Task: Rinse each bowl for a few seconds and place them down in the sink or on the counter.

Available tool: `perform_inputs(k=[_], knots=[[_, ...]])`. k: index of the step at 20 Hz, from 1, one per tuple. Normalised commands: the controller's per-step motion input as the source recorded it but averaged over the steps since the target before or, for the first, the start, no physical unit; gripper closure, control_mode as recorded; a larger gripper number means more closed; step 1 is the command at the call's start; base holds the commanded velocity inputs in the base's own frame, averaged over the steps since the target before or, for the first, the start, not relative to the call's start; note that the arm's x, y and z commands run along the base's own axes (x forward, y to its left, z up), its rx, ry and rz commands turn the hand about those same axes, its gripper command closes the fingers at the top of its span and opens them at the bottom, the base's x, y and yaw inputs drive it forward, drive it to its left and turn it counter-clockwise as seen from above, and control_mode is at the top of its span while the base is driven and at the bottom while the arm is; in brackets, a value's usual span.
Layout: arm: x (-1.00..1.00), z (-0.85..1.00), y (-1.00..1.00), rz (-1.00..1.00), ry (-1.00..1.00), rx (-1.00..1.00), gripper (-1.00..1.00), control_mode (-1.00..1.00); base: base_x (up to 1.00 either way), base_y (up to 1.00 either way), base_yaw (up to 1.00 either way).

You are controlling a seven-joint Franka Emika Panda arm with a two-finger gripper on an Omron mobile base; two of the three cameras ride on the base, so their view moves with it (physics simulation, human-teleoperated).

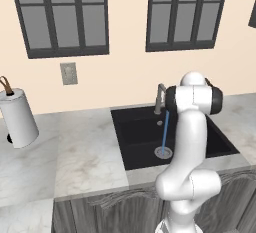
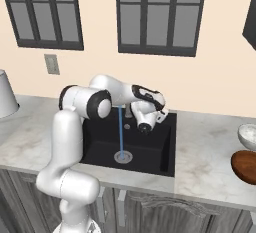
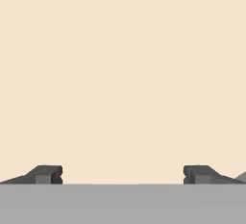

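Observation:
A reddish-brown bowl (image 2: pixel 244 166) rests on the marble counter (image 2: pixel 205 152) at the far right, cut off by the picture's edge. The black sink (image 2: pixel 152 147) (image 1: pixel 135 127) lies below my arm. From the grey tap (image 1: pixel 160 97) a thin blue stream of water (image 2: pixel 120 129) (image 1: pixel 165 132) falls onto the silver drain (image 2: pixel 123 157). My hand (image 2: pixel 147 109) hovers over the back of the basin, just right of the stream. The gripper (image 3: pixel 123 174) faces the bare beige wall; it is open, with its fingertips (image 3: pixel 48 174) wide apart and nothing between them.
A pale round bowl-like dish (image 2: pixel 247 134) sits just behind the brown bowl. A white paper-towel roll (image 1: pixel 17 117) stands on the counter far left. A wall outlet (image 1: pixel 68 73) and two dark-framed windows are on the wall behind.

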Motion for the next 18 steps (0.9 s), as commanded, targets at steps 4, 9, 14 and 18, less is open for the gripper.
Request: perform_inputs(k=[4,9,14,18], knots=[[-0.21,1.00,-0.87,0.00,-0.14,0.04,-1.00,-1.00,0.00,0.00,0.00],[-0.34,0.96,-0.75,0.00,-0.06,0.10,-1.00,-1.00,0.00,0.00,0.00],[-0.68,0.67,-0.19,-0.02,0.00,0.10,-1.00,-1.00,0.00,0.00,0.00],[-0.80,0.51,-0.01,-0.06,0.00,0.07,-1.00,-1.00,0.00,0.00,0.00]])
